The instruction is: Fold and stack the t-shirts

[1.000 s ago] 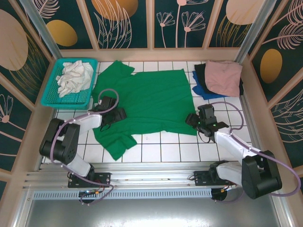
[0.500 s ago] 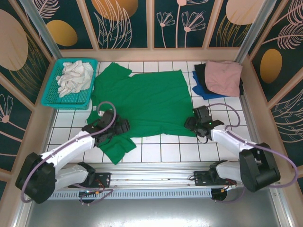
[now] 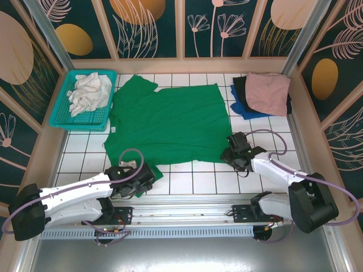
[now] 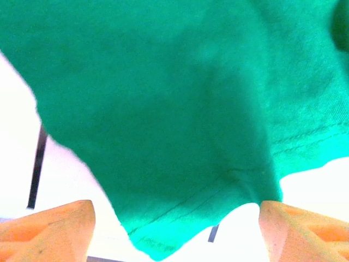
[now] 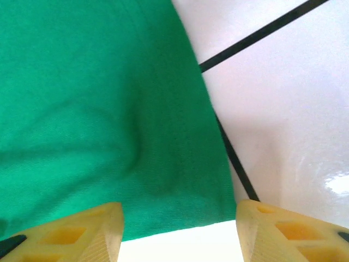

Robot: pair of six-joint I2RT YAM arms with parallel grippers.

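A bright green t-shirt (image 3: 170, 119) lies spread flat on the white tiled table. My left gripper (image 3: 143, 177) is at its near-left sleeve. In the left wrist view the sleeve's hem (image 4: 163, 120) hangs between my orange fingers (image 4: 54, 229), which stand wide apart and grip nothing. My right gripper (image 3: 232, 154) sits at the shirt's near-right corner. The right wrist view has that green corner (image 5: 109, 109) lying between my separated yellow fingers (image 5: 82, 234). A folded dusty pink shirt (image 3: 267, 92) rests on black (image 3: 240, 86) and blue (image 3: 243, 107) ones at the back right.
A teal mesh basket (image 3: 79, 124) holding crumpled white cloth (image 3: 88, 93) stands at the back left, touching the green shirt's far sleeve. Decorated wall panels close in the table on three sides. Bare tiles (image 3: 193, 181) run along the near edge between the arms.
My left arm has swung from the shirt's left side down to the near-left sleeve end. My right gripper has slid a little nearer, staying at the near-right corner.
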